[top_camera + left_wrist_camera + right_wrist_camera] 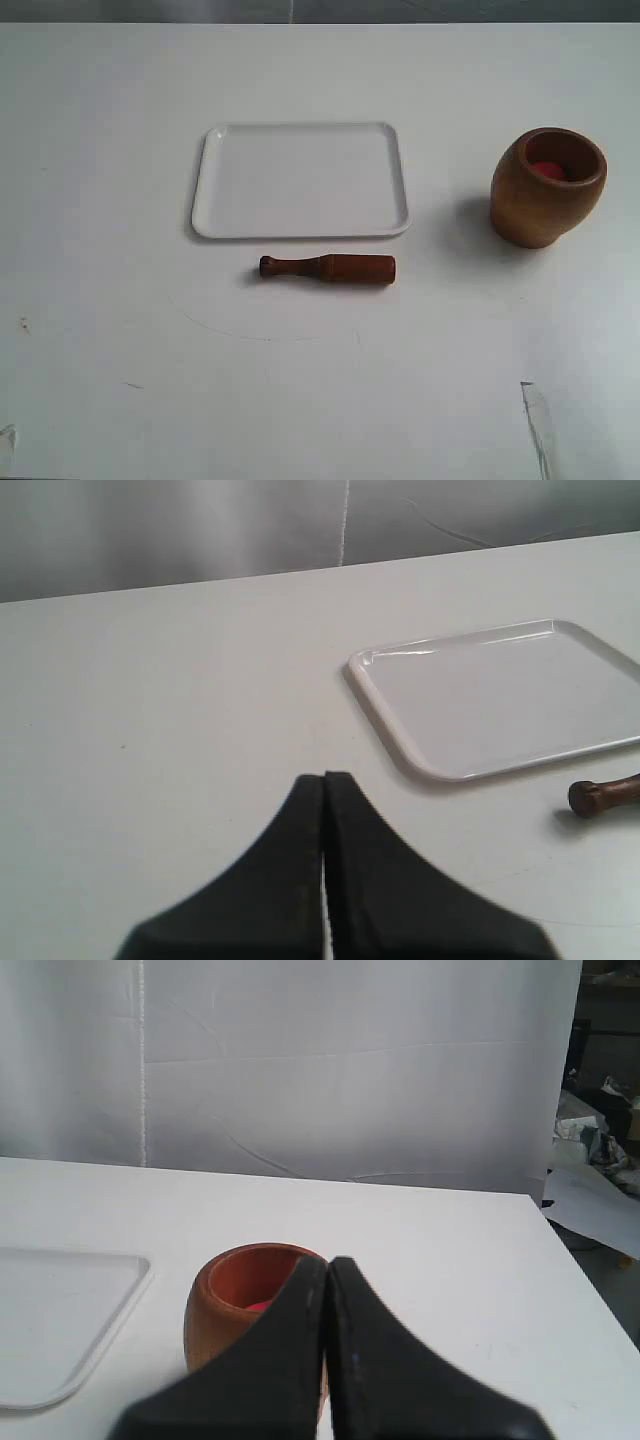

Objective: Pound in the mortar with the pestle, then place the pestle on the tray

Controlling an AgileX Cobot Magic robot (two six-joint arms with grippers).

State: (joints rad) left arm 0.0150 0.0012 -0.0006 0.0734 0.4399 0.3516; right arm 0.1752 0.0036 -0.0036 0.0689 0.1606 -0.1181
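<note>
The light-brown wooden mortar stands upright at the right of the table with something red inside; it also shows as the mortar beyond my right gripper. The reddish-brown pestle lies flat just in front of the white tray, knob end to the left; only its knob end, the pestle, shows in the left wrist view beside the tray. My left gripper is shut on nothing, well short of the tray. My right gripper is shut and empty, short of the mortar.
Faint curved scratches mark the white table in front of the pestle. A thin shiny sliver shows at the lower right edge. A white curtain hangs behind the table, whose right edge drops off toward clutter.
</note>
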